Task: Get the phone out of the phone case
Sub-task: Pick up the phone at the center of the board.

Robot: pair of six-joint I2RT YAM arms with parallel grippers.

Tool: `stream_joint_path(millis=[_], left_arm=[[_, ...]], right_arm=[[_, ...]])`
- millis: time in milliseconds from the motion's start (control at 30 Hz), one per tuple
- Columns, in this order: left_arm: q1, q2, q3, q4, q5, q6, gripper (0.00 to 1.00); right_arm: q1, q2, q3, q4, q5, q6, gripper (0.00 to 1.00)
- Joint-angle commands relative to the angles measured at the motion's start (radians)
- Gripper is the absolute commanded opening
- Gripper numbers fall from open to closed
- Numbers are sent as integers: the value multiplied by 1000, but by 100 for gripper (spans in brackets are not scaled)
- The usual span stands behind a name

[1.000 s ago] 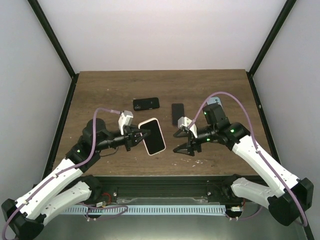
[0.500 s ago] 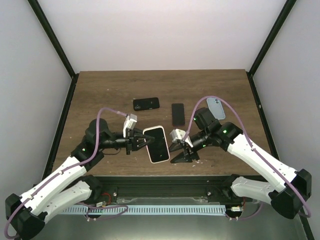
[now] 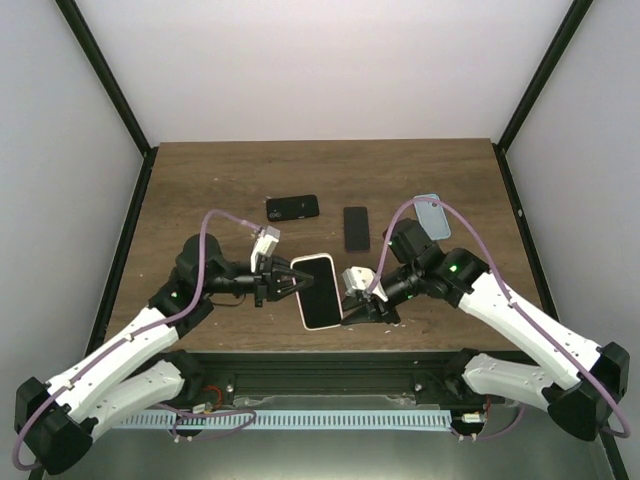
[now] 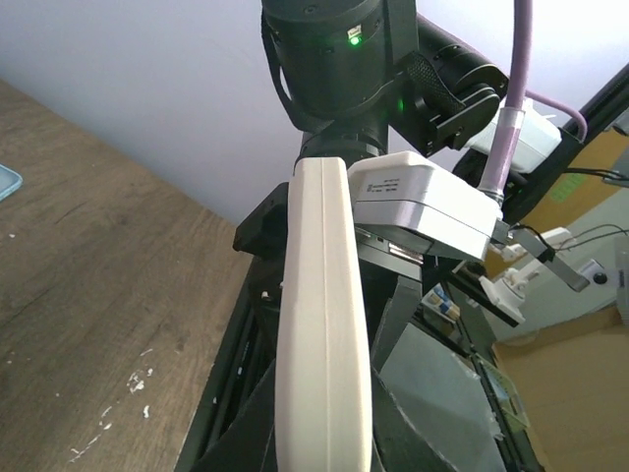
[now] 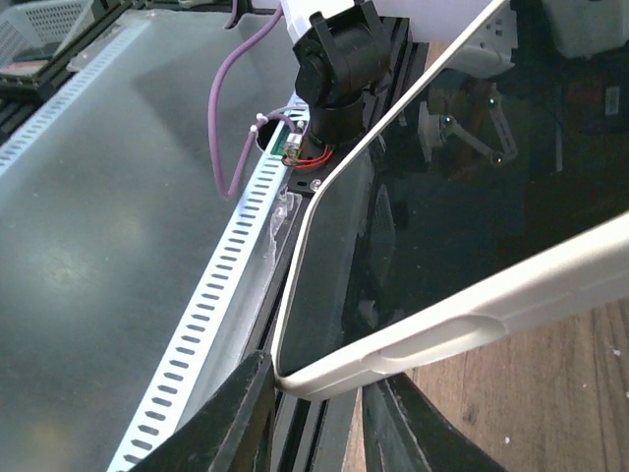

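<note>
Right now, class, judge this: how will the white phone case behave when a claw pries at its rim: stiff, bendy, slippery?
The white phone case looks smooth and matte, probably soft and bendy, so its rim should peel back. The glossy screen may be slippery. Held by one edge in the left claw, it could pivot when pushed.

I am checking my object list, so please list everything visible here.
phone in white case: 1, white with black screen, held above the table's near edge
black device: 1, black, flat at table centre
black phone: 1, black, flat, right of that device
blue case: 1, pale blue, table's right side
table: 1, brown wood
left gripper: 1, black, shut on the case's left edge
right gripper: 1, black, open at its right edge
</note>
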Motion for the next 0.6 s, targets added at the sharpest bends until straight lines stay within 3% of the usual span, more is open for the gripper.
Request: stream_joint_path(millis=[0,233,567], left_arm=[[4,16,38,81,33,-41,0],[5,67,72,93,78,-105,0],[4,76,67,173,132,-206,0]], right_arm=[[38,-42,45,20,41,-82,24],[68,-26,51,46,112,-172,22],[65,-18,17,205,222,-127,17]])
